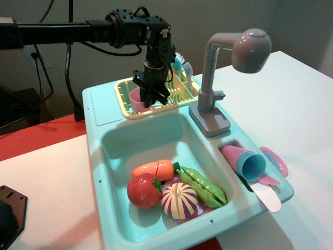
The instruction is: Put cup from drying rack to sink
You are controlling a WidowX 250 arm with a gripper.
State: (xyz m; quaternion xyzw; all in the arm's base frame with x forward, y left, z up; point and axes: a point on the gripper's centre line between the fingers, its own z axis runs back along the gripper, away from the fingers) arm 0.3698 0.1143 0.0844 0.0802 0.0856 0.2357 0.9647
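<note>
The small pink cup [136, 101] stands upright in the left end of the pale yellow drying rack [121, 92], at the back of the teal sink unit. My gripper [149, 98] reaches down from above, with its black fingers closed narrowly on the cup's right wall. The cup still rests in the rack. The sink [112, 140] lies just in front of the rack, and its basin holds toy food at the near end. The fingertips are partly hidden behind the rack rim.
A grey faucet [210, 99] stands right of the rack, its head pointing right, away from the basin. A tomato [144, 190], carrot [153, 169], striped onion [179, 200] and pea pod [203, 186] fill the basin's front. A larger pink cup with a blue inside [244, 160] lies in the right compartment.
</note>
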